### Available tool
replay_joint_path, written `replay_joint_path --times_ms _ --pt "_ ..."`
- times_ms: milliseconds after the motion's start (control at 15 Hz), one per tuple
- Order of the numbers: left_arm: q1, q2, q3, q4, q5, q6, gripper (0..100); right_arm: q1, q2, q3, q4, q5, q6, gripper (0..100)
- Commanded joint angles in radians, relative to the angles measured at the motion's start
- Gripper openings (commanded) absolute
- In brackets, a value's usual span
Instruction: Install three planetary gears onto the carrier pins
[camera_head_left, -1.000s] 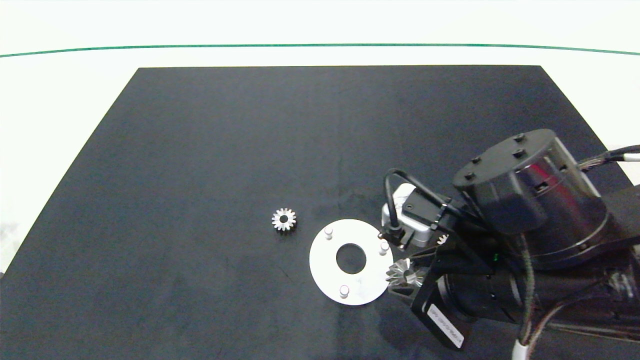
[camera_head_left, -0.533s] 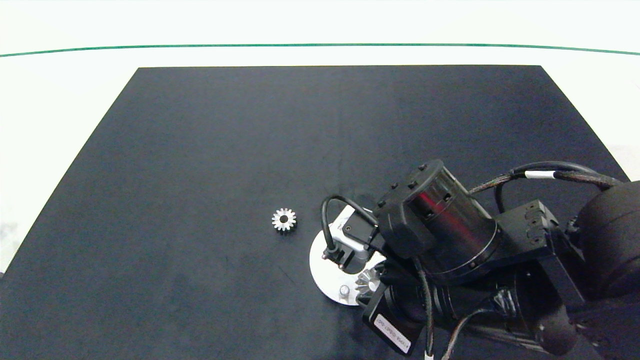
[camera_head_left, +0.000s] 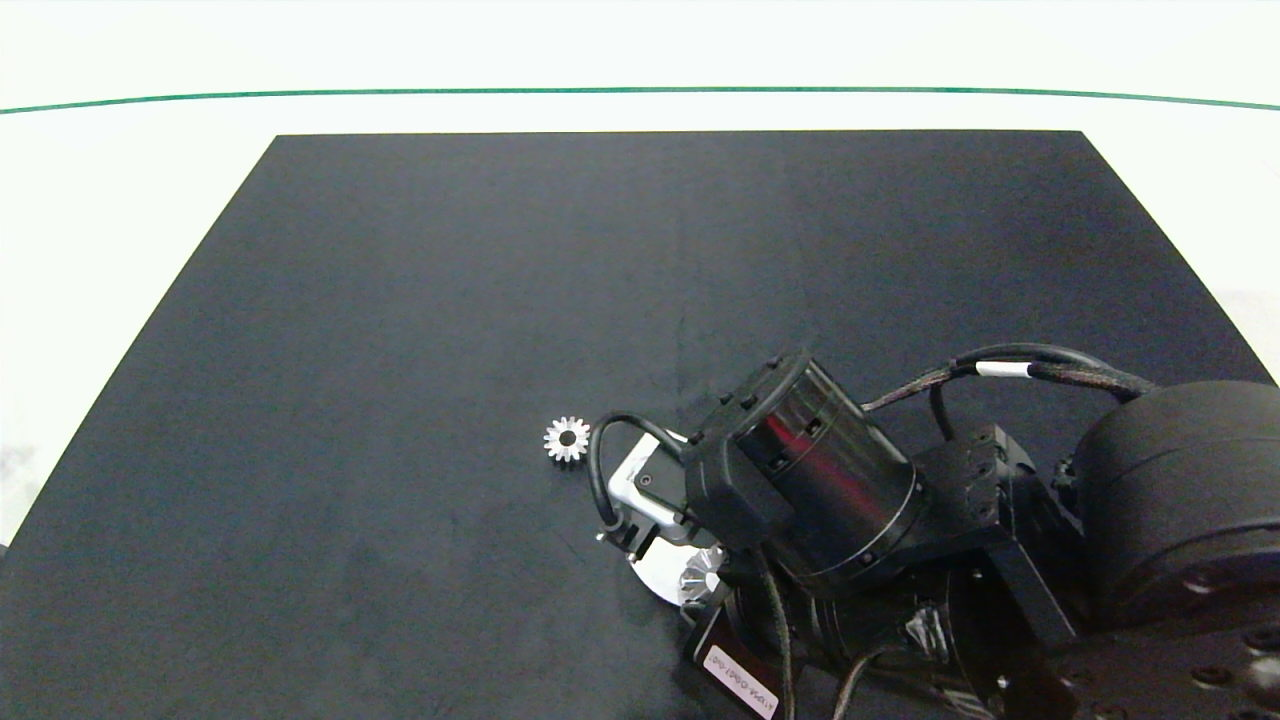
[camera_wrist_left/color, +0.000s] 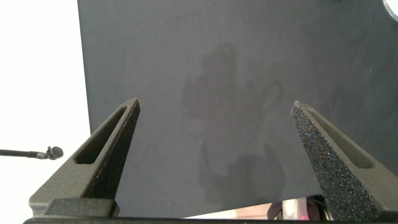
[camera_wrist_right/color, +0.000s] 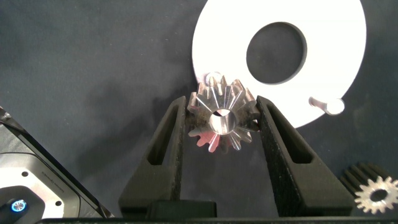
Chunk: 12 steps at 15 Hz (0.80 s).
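Right gripper (camera_wrist_right/color: 221, 121) clamps a silver gear (camera_wrist_right/color: 221, 118) between both fingers, held over the edge of the white disc (camera_wrist_right/color: 329, 56) right above one peg (camera_wrist_right/color: 214, 78), second peg (camera_wrist_right/color: 334, 106) clear, another gear (camera_wrist_right/color: 376, 193) lying on the black mat (camera_wrist_right/color: 93, 74).

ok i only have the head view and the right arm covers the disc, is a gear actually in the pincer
observer: Yes, the right pincer is shut on a gear, gripped by its toothed sides.
operator: is it on a pin
observer: No. One pin shows just past the gear's rim, not in its bore.
operator: and the left arm
observer: The left pincer hangs open over bare mat.
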Motion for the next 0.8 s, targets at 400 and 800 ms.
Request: replay_joint_path --times_ms 400,800 --pt "0.000 0.008 0.000 0.002 0.000 -0.002 100 -0.003 0.040 -0.016 0.001 0.000 0.003 16" --pt "0.000 0.008 0.000 -0.012 0.000 -0.002 100 -0.009 0.050 -0.039 0.001 0.000 0.003 16"
